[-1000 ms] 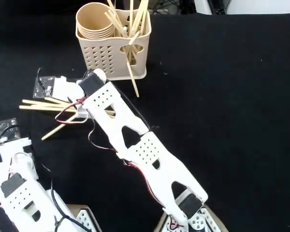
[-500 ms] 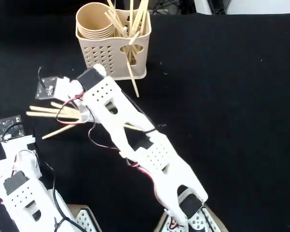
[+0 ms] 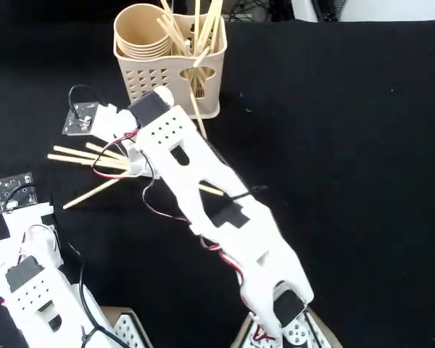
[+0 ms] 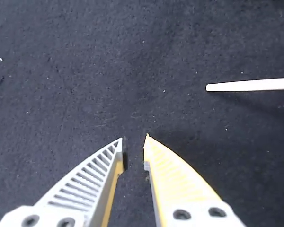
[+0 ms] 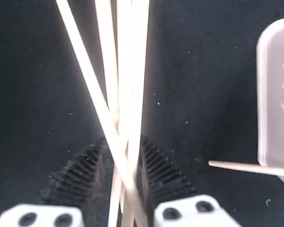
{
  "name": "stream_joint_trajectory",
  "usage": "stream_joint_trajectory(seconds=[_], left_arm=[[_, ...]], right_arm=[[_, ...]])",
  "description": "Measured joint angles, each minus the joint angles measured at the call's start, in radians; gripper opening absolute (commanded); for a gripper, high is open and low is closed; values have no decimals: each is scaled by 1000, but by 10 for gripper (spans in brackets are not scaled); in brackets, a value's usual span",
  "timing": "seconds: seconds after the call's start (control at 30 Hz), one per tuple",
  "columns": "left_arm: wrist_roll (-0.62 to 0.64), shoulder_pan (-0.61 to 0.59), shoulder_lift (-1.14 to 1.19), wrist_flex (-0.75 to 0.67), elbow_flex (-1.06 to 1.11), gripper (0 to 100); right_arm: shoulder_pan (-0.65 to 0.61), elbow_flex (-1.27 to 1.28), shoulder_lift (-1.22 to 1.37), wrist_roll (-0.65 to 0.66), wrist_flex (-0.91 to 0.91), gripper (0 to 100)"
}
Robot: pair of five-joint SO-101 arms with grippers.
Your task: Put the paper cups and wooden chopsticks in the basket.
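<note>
Right end effector [image 5: 124,142] is clenched on a bundle of chopsticks [image 5: 130,71]. Over the last second it has carried the bundle slightly right and far, toward the basket [image 3: 167,83] that holds the cups [image 3: 141,32]. One stick [image 3: 90,194] in the same grip juts out at an angle. Left end effector [image 4: 134,141] sits near left, partly open and empty.

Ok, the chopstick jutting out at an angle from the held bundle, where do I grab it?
Take the jutting chopstick near its free left end, coming straight down with the left gripper, jaws across its length. It slants up off the cloth from that end; the rest runs into the right gripper.
</note>
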Motion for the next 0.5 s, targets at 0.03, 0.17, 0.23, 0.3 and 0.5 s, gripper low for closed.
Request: stream_joint_trajectory(seconds=[0.03, 0.17, 0.23, 0.3, 0.5], left_arm=[[0, 0, 0, 0, 0, 95], [0, 0, 0, 0, 0, 95], [0, 0, 0, 0, 0, 95], [0, 0, 0, 0, 0, 95], [0, 0, 0, 0, 0, 95]], right_arm=[[0, 26, -20, -2, 0, 12], [0, 172, -91, -18, -43, 12], [0, 281, -132, -20, -92, 12], [0, 414, -195, -21, -164, 12], [3, 921, -480, -25, -459, 12]])
